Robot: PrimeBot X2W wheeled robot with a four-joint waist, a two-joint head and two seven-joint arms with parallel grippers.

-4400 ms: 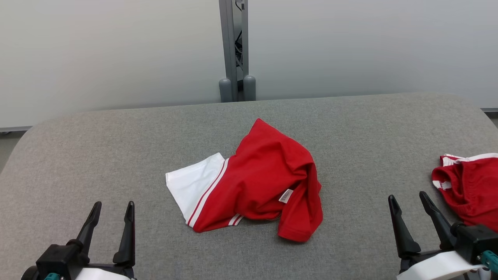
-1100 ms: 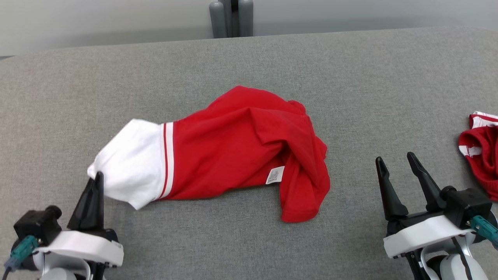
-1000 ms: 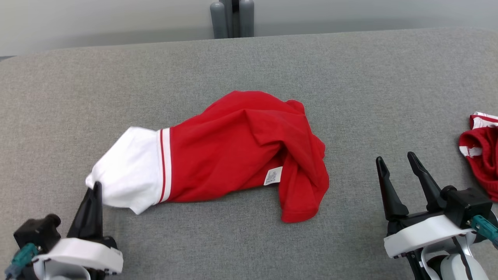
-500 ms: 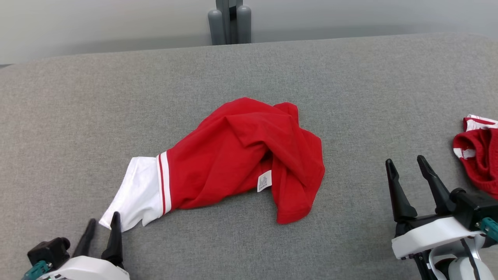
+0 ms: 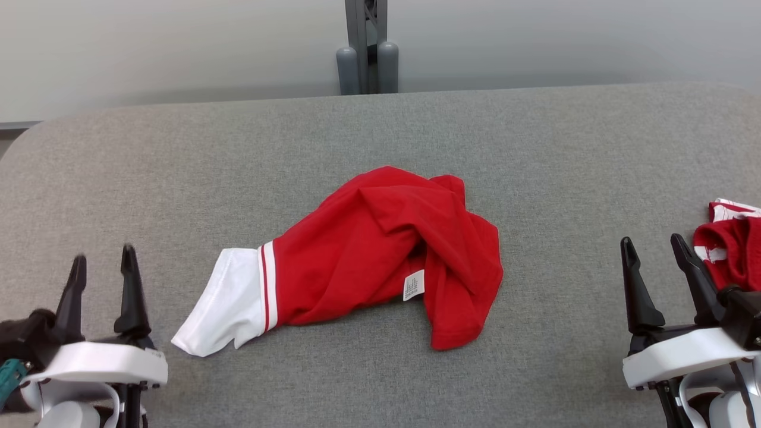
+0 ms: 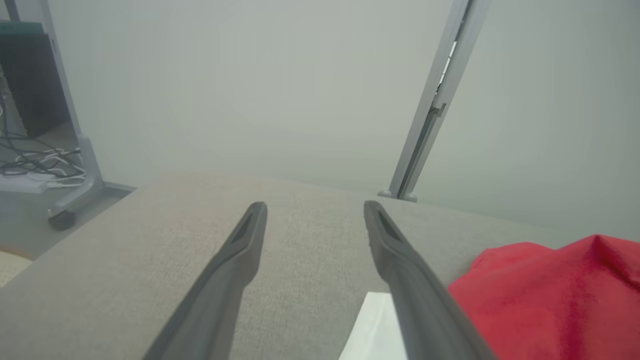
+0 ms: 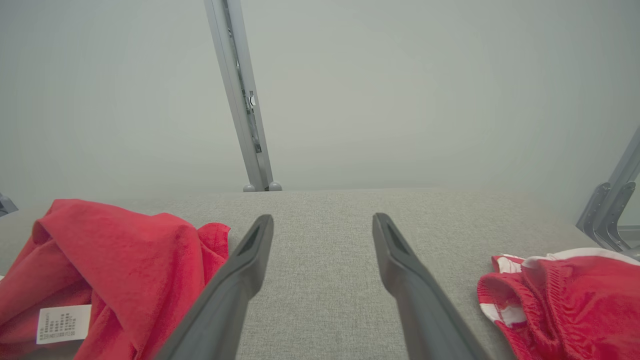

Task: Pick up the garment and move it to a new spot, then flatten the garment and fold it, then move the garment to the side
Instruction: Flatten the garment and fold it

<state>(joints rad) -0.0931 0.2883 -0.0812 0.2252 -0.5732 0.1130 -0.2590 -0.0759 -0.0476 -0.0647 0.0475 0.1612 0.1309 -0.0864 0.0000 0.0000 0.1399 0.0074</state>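
Note:
The garment [image 5: 380, 255] is a crumpled red shirt with a white sleeve and a white label, lying mid-table. Its white sleeve end points toward the lower left. My left gripper [image 5: 102, 263] stands open to the left of that sleeve, apart from it, with nothing between its fingers. In the left wrist view the left gripper [image 6: 315, 206] frames bare table, and the garment [image 6: 550, 295] lies at the lower right. My right gripper [image 5: 651, 244] is open at the lower right, well clear of the shirt. The right wrist view has the right gripper [image 7: 322, 220] open over bare table, with the garment [image 7: 110, 260] on its left.
A second red and white garment [image 5: 728, 255] lies at the table's right edge, close beside my right gripper; the right wrist view has this second garment [image 7: 565, 300] at the lower right. The grey table [image 5: 178, 166] ends at a pale wall with a grey post [image 5: 367, 44] behind.
My left gripper let go of the white sleeve, opened, and drew back to the left. The sleeve dropped flat on the table. The camera view also shifted. The right gripper stayed open.

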